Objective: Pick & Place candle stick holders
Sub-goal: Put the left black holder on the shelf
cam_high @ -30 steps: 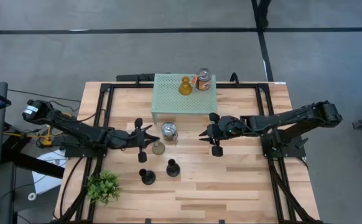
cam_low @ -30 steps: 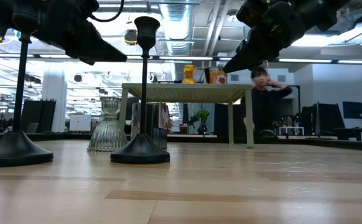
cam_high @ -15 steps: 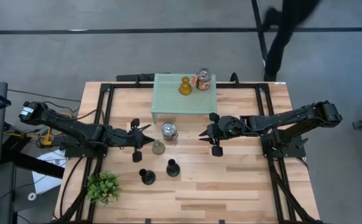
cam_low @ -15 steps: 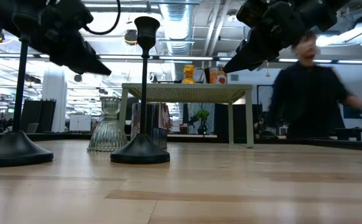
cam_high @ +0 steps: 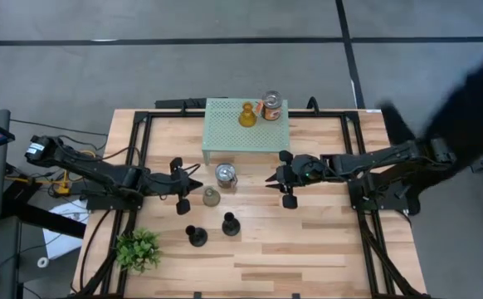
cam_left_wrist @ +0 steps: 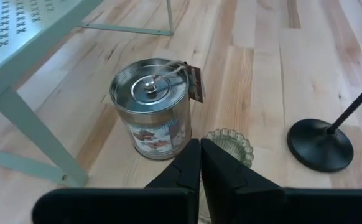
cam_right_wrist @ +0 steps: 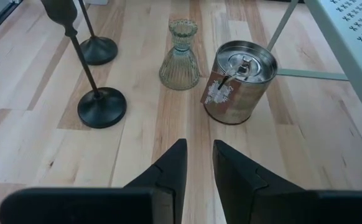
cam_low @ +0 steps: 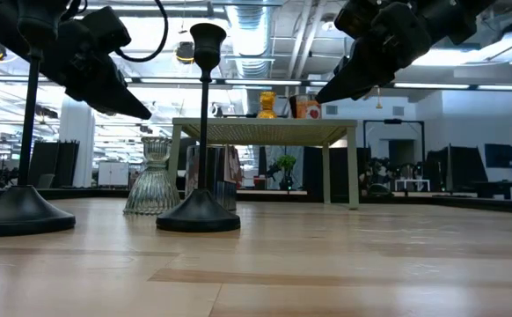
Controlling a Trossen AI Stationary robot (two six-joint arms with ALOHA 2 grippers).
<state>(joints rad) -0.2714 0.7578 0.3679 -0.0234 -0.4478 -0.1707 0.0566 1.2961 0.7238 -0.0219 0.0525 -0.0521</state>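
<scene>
Left gripper [cam_high: 190, 184] pinched nearly closed, tips all but touching in the left wrist view, nothing held; poised left of centre in the high view, just short of the grey-olive glass holder [cam_high: 212, 197] and the silvery tin [cam_high: 226, 175]. Right gripper [cam_high: 273, 178] right of centre, fingers [cam_right_wrist: 172, 163] parted by a narrow gap, empty, aimed at the same tin [cam_right_wrist: 239, 81]. Two black candle stick holders [cam_high: 197, 236] [cam_high: 231, 223] upright below centre, near each other but apart. Amber holder [cam_high: 246, 115] and a second tin [cam_high: 271, 105] on the mint-green rack [cam_high: 233, 137] at upper centre. Green plant [cam_high: 139, 247] lower left. Against the earlier high view: left gripper drawn back leftward, away from the glass holder; right gripper unmoved; holders all in place; dark blurred person [cam_high: 465, 100] now at right edge.
</scene>
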